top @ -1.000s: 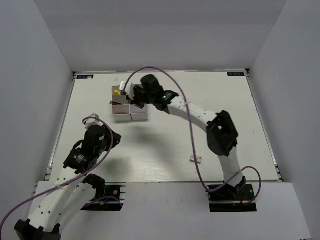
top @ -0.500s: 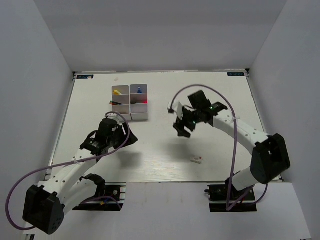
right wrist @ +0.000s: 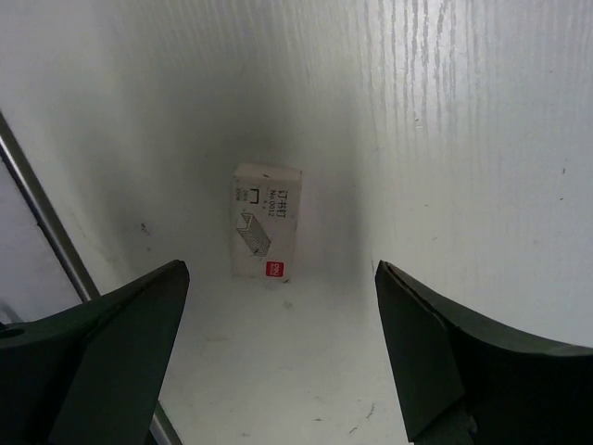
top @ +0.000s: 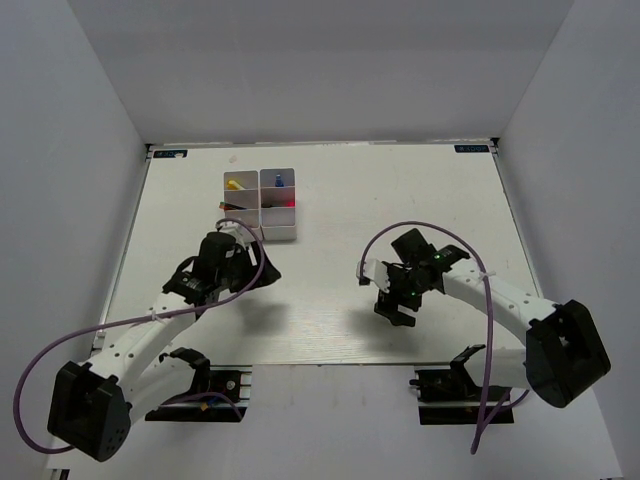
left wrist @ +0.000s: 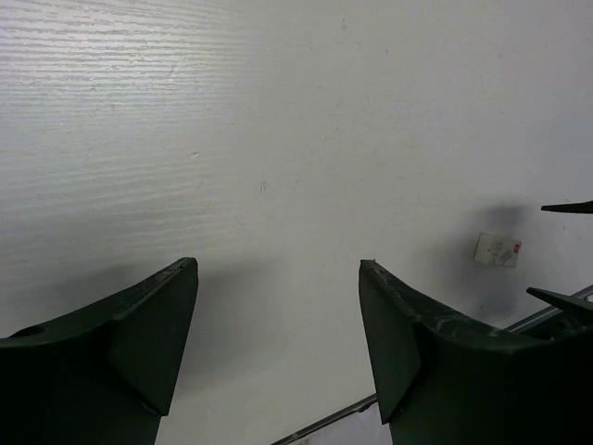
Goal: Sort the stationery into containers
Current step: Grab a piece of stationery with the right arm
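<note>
Right gripper (top: 393,308) and left gripper (left wrist: 278,269) both gape empty; a skewed close could nudge the white box (right wrist: 266,222) off the near edge of the table (right wrist: 463,139).

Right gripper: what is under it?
A small white printed rectangular box lies flat on the white table below the open right gripper, untouched. From above, the gripper covers it.

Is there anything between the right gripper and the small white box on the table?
Nothing visible does. The right gripper hangs with open jaws over the small white box, which lies alone on the table, with only bare surface between them.
</note>
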`<state>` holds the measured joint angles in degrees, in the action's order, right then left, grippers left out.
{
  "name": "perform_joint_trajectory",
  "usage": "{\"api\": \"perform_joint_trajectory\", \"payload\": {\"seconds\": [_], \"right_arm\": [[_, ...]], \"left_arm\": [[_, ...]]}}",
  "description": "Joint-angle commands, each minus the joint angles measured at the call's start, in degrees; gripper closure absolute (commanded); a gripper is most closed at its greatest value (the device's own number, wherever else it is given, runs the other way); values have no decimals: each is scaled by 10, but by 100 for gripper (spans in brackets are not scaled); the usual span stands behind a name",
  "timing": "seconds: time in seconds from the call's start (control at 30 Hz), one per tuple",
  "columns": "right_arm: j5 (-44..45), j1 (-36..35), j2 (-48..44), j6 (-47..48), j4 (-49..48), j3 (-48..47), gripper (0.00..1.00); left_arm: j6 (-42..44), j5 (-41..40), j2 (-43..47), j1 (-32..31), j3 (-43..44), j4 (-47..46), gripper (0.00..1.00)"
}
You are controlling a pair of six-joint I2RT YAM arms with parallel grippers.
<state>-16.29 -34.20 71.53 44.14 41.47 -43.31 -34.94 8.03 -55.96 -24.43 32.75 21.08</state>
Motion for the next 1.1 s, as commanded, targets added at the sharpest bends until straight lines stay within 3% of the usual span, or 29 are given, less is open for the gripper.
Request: {"api": "perform_joint_trajectory", "payload": {"seconds": [0.0,0.33,0.5,0.77,1.0,1.07], "right_arm": [[22,-2,16,3,-39,2,12],[42,-20,77,-41,-85,1,11],[70,-45,84,-56,-124,30,16],[124,-64,117,-85,-157,57,36],[118,-63,108,-81,-126,9,74],[95,-61,112,-79,-97,-18,79]], "left_arm": [[-3,3,32,3,15,18,20],[-30,-28,107,3,4,70,20],[-41,-40,131,3,-2,94,20],[-51,-45,142,3,-8,99,20],[-51,-45,125,3,-8,99,20],[-51,-45,125,3,-8,93,20]]}}
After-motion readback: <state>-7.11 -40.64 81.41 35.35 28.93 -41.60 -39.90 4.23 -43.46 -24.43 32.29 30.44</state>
